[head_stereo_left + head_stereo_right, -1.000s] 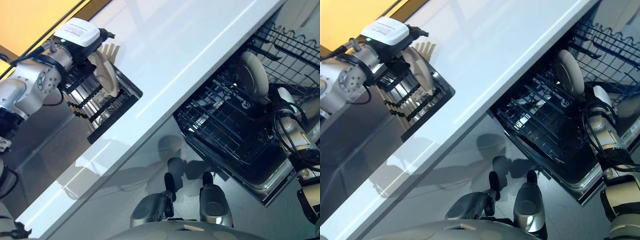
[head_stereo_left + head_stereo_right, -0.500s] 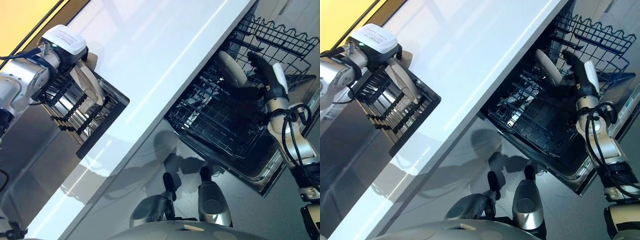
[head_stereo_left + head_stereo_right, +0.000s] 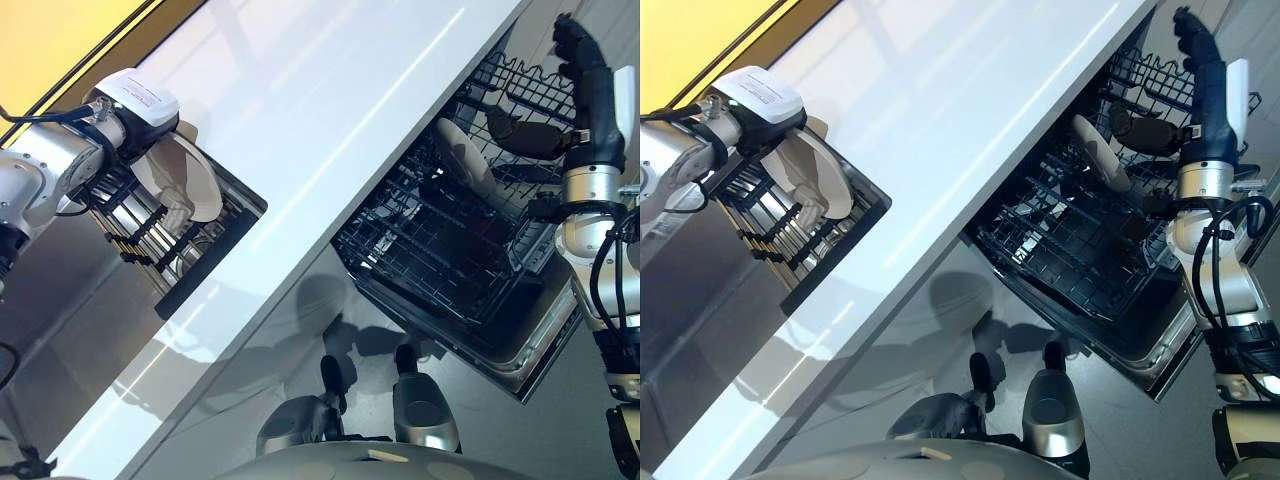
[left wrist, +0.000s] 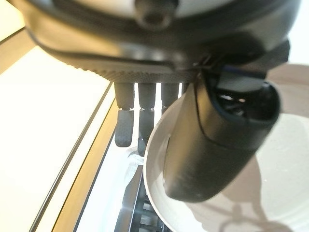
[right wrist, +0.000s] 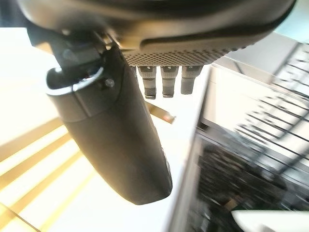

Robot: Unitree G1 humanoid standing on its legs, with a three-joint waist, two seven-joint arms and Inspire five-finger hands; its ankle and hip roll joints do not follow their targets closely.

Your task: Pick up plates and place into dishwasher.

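Observation:
A white plate point(image 3: 196, 186) is tilted above the black drying rack point(image 3: 196, 262) at the left. My left hand point(image 3: 163, 127) is shut on it, its thumb point(image 4: 217, 140) lying across the plate's face point(image 4: 275, 193) and its fingers point(image 4: 126, 126) behind the rim. Another white plate point(image 3: 463, 160) stands on edge in the dishwasher's lower rack point(image 3: 440, 250). My right hand point(image 3: 588, 92) is raised above that rack, open and empty, with the thumb point(image 5: 116, 125) and fingers point(image 5: 164, 82) straight.
A long white counter point(image 3: 330, 130) runs between the drying rack and the dishwasher. The upper wire basket point(image 3: 530, 95) is partly hidden by my right thumb. The open dishwasher door point(image 3: 545, 345) sticks out below the lower rack.
My right hand has let go of the plate now standing in the lower rack and has risen above it. My left hand has tipped its plate up from the drying rack.

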